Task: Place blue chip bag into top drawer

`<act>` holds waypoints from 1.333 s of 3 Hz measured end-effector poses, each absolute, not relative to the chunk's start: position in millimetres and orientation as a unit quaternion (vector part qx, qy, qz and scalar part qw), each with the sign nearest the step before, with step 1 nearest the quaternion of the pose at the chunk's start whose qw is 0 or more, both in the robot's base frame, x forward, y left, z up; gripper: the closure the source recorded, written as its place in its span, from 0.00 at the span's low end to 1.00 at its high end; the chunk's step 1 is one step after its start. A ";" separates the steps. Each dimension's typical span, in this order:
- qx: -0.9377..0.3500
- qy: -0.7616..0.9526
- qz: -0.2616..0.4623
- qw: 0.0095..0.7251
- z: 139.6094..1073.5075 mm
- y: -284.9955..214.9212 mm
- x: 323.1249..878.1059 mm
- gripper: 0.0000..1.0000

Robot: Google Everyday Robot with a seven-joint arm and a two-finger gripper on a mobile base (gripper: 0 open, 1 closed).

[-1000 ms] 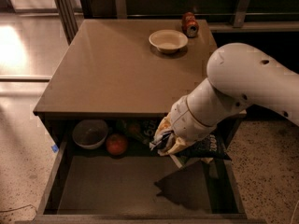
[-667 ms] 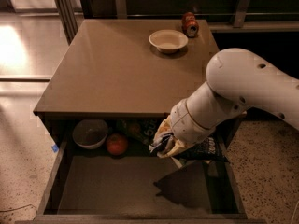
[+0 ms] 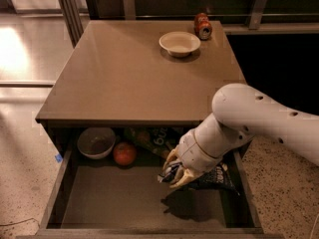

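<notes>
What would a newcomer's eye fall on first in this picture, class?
The big white arm reaching in from the right catches the eye first, its gripper low over the open drawer and shut on a blue chip bag. Next come the pale bowl and the can at the far edge of the table.

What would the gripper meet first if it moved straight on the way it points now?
Probably the bare floor of the top drawer. The gripper, holding the blue chip bag, points downward into it, with nothing visible between; depth is unclear.
</notes>
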State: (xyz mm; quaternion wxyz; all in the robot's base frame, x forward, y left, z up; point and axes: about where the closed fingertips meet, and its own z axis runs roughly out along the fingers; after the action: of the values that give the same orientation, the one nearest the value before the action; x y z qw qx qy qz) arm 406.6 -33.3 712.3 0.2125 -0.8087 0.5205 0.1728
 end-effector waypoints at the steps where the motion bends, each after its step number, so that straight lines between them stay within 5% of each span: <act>1: -0.810 0.518 0.187 0.201 689.2 -31.2 398.4 1.00; 4: -0.806 0.507 0.236 0.193 642.4 -16.5 390.9 1.00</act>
State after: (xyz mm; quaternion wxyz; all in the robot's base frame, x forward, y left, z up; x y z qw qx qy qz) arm 390.9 -16.5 642.4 0.1935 -0.8062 0.5067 0.2363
